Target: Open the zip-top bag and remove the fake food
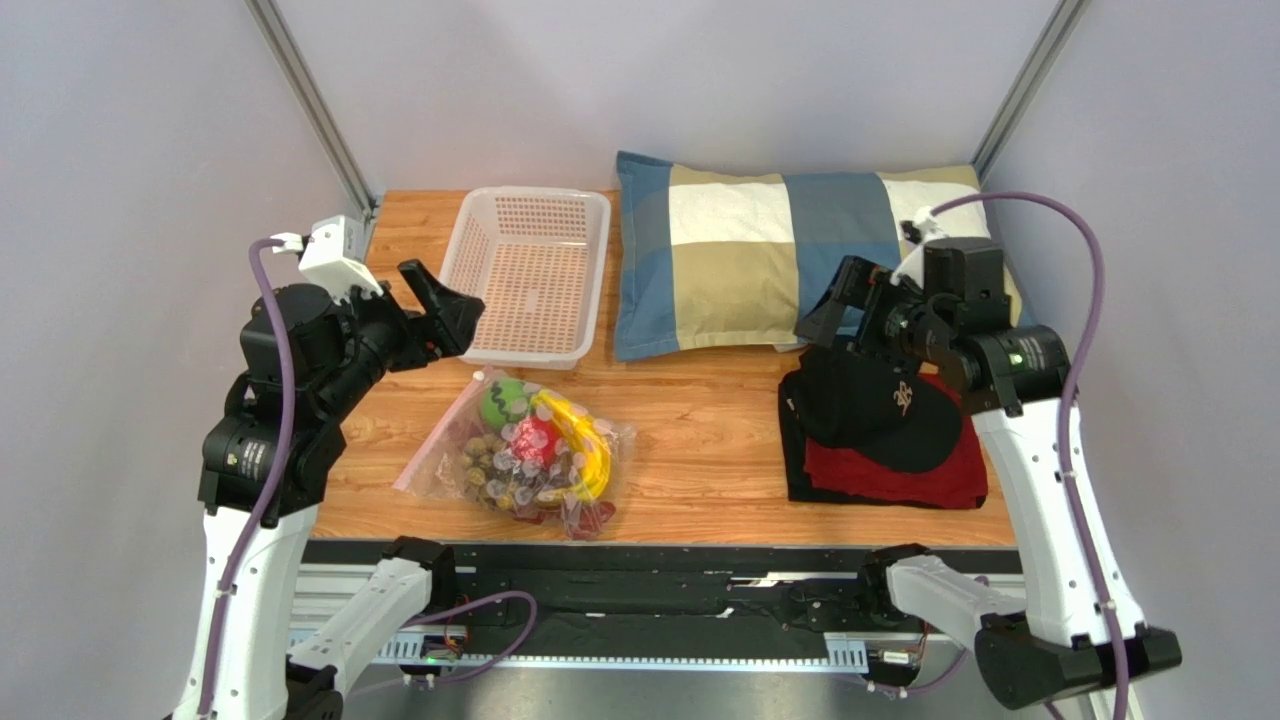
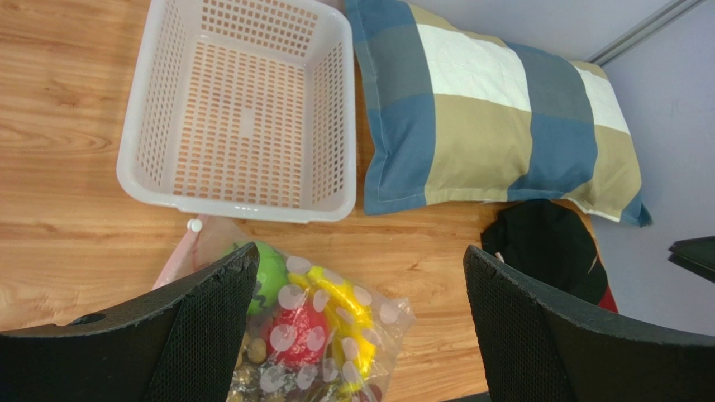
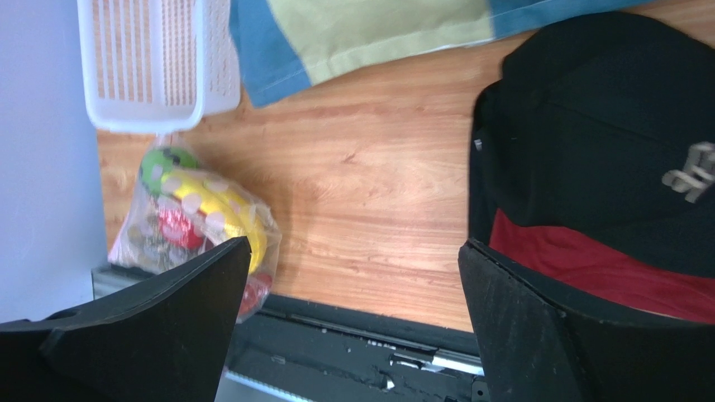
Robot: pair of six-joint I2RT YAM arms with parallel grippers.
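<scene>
- Top external view, starting far left: our left gripper (image 1: 439, 308) hangs in the air above the wooden table (image 1: 706, 435), near the corner of the white mesh plastic basket (image 1: 526, 357). Its fingers are spread wide with nothing between them, and the left wrist view shows the same big gap.
- Just below that, the clear dotted zip-top bag (image 1: 519, 450) lies flat on the table, in front of the basket and close to the near edge. Its pinkish zip strip (image 1: 436, 440) runs along the bag's left side and looks closed, as far as we can tell.
- The fake food (image 1: 529, 447) is all inside the bag: green striped ball (image 1: 504, 401), red round fruit (image 1: 534, 440), yellow banana bunch (image 1: 583, 453) and brownish grape-like cluster (image 1: 489, 477).
- Moving right, a blue, tan and white checked pillow (image 1: 781, 248) lies just beside the basket.
- Far right, our right gripper (image 1: 834, 315) hovers over a black cap (image 1: 872, 398) sitting on folded red cloth (image 1: 902, 480). Its fingers are also apart and hold nothing, and it's well apart from the bag.
- Our read: nothing's been grabbed, so we're at the approach step, before opening.
- Next move probably calls for the left gripper to drop onto the zip strip's far end and pinch it, with the right arm crossing over to pin the bag.
- The thin, crinkly plastic means pinching low against the table, so we'd go slow.
</scene>
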